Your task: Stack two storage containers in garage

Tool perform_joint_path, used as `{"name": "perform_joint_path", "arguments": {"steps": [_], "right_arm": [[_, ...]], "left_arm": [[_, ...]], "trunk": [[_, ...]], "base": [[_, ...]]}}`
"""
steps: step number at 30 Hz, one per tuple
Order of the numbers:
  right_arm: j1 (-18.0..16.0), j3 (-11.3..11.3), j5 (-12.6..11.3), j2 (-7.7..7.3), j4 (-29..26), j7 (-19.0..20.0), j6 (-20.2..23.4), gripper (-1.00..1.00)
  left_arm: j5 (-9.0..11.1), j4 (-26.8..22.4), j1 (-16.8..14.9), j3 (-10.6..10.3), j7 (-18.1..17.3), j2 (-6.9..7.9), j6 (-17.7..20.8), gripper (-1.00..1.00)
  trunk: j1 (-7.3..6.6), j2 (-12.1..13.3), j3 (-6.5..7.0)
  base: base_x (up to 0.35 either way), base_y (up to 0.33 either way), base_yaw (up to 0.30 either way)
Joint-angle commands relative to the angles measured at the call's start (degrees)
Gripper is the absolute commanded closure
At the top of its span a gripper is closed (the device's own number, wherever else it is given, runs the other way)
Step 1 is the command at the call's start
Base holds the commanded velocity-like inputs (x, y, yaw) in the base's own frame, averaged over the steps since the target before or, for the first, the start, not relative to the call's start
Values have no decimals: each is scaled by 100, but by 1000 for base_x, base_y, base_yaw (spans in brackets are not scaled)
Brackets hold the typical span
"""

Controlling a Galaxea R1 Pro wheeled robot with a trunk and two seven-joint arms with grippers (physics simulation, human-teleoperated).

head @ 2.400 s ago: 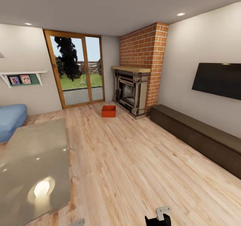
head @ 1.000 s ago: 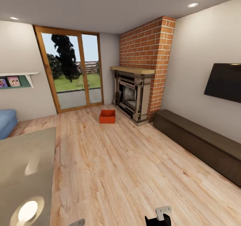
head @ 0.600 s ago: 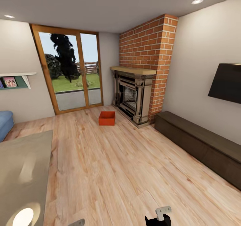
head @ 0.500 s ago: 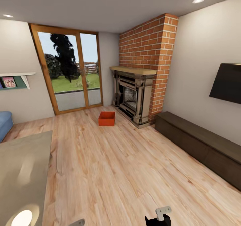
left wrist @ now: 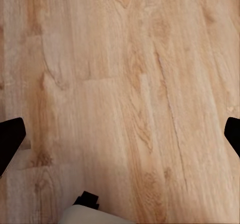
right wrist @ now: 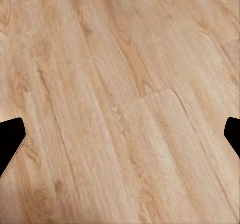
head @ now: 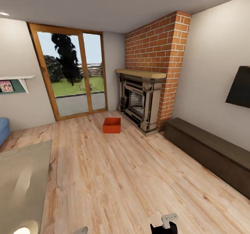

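Observation:
I am in the living room, on light wood-plank flooring (head: 132, 178). One orange-red open-topped storage container (head: 111, 125) sits on the planks far ahead, between the glass doors (head: 71, 77) and the brick fireplace (head: 142, 102). Both arms are low and far short of it. My left gripper (left wrist: 120, 139) is open over bare planks, its dark fingertips (left wrist: 9, 140) wide apart with nothing between them. My right gripper (right wrist: 120, 139) is open too, over bare planks, and also holds nothing. Part of my right arm (head: 166, 224) pokes in at the head view's lower edge.
A grey table stands at the left. A long dark low cabinet (head: 211, 154) runs along the right wall under a wall screen (head: 240, 88). A blue seat edge (head: 2, 130) and a wall shelf (head: 14, 83) are at the far left.
The whole head view has shifted: the camera has moved forward and turned a little. The fireplace and container look nearer, and the table and blue seat have slid toward the left edge.

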Motion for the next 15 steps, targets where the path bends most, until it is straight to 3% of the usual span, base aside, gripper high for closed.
{"name": "perform_joint_path", "arguments": {"steps": [1, 15], "right_arm": [[-2, -25, 46, 4, 1, 23, -16, -100], [-2, -25, 46, 4, 1, 26, -16, -100]], "left_arm": [[50, -9, -1, 4, 10, -2, 23, -100], [50, -9, -1, 4, 10, 3, 21, -100]], "trunk": [[6, -7, -6], [6, -7, -6]], "base": [[303, 199, 0], [307, 124, 0]]}}
